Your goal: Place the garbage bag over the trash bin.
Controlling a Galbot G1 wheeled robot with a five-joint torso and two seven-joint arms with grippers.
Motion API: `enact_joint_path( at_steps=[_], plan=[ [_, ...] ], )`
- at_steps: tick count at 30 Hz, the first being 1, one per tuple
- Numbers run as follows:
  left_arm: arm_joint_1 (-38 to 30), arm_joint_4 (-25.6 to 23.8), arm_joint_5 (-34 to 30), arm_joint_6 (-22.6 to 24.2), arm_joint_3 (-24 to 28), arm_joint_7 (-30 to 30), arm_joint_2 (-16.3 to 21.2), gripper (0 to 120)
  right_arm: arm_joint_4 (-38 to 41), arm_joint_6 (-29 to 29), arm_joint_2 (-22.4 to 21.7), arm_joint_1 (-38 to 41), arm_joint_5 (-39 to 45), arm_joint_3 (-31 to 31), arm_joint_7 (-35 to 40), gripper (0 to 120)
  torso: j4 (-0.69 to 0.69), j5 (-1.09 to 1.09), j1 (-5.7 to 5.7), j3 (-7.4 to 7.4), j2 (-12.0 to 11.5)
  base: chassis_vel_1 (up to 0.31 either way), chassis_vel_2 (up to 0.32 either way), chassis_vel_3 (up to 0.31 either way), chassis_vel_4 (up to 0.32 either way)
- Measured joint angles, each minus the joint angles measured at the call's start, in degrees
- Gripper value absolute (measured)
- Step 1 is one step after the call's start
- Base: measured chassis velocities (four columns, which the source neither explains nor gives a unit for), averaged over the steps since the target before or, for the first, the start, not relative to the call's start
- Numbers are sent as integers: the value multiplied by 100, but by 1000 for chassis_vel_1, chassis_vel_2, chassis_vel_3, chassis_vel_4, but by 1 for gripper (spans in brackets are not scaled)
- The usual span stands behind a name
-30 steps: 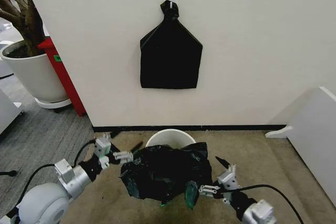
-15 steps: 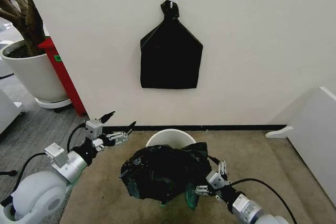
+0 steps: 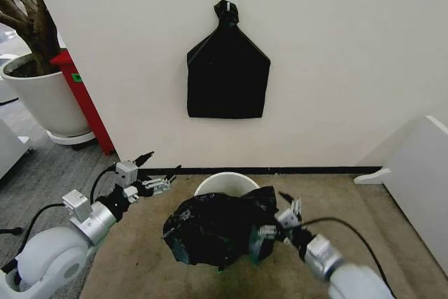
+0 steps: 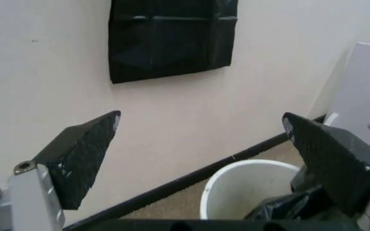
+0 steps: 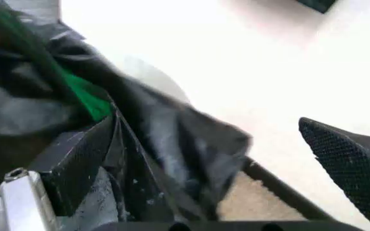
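The garbage bag [image 3: 220,229] hides most of the trash bin [image 3: 225,183]; only its far rim shows.

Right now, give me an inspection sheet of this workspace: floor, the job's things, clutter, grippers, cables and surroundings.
Surface: beige carpet, grey carpet to the robot's left.
Job's things: garbage bag crumpled over the near side of the trash bin; the far rim is bare, so the bag is not fitted.
Clutter: nothing seen on the floor by the bin.
Grippers: left gripper open, off the bag, beside the bin near the wall. Right gripper open, at the bag's right edge, one finger against the plastic.
Cables: black cables run along both arms.
Surroundings: black bundle hanging on the wall, plant pot, red stand, white panel.
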Motion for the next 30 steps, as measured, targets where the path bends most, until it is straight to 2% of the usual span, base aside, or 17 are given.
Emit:
enact_joint_path(
  at_steps=[7,14,22,25,28,29,30],
  plan=[
    [16,28,55,2,23,62,-64,100,123,-222,-94,-38,426,73,61,100,0,0,0,0,-1,0,0,0,0],
    [5,82,87,7,52,167,-266,100,809,-139,-142,-1144,570,164,58,100,-2,0,0,-1,0,0,0,0,0],
    [15,153,116,8,30,176,-451,100,1568,-100,-214,-1946,1032,370,186,100,-3,-1,0,-1,0,0,0,0,0],
    [124,96,184,11,-17,-37,-605,100,1878,-428,-495,-1782,1993,740,371,100,-5,-1,0,-1,0,0,0,0,0],
    [376,-167,220,198,-269,-292,-777,100,1873,-1075,-1219,-813,3553,1048,718,100,-2,3,0,-1,0,0,0,0,0],
    [376,-167,220,198,-269,-292,-777,100,1873,-1075,-1219,-813,3553,1048,718,100,-2,3,0,-1,0,0,0,0,0],
    [436,-255,222,296,-352,-421,-825,100,1784,-1265,-1483,-364,4116,1066,845,100,0,3,0,-1,0,0,0,0,0]
  ],
)
